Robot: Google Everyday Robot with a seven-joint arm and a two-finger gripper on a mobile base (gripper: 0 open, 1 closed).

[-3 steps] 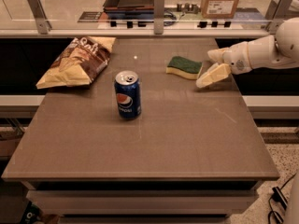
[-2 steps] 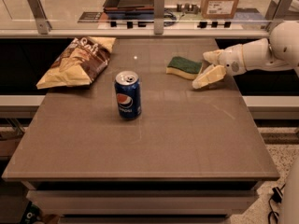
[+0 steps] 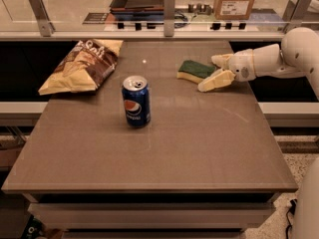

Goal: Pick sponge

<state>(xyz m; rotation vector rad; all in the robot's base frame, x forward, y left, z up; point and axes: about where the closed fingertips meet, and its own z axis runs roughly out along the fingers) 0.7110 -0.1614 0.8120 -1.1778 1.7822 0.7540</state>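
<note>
1. The table is unchanged since a second ago; nothing resting on it has been shifted.
2. The white robot arm is reached in from 3 o'clock and has been carried a little further toward 9 o'clock across the far right part of the top.
3. The chip bag is left lying toward 10 o'clock from the table's middle, well apart from the work.
4. The Pepsi can is left upright just to the 9 o'clock side of the middle, also clear of the arm's path.
5. The gripper has been brought from a spot near the sponge to one right against its 3 o'clock end. Its two fingers are spread wide, one laid toward 12 o'clock and one toward 6 o'clock of that end. Nothing is held yet. Whether the lower finger already touches the foam cannot be told.
6. The sponge, green scouring face up over yellow foam, is lying flat toward 1 o'clock from the table's middle and has not been moved by the approach.
7. The approach is judged nearly done: a little more travel toward 9 o'clock would be needed before the fingers are closed across the sponge. A push that slides it away is the risk to be watched.
</note>
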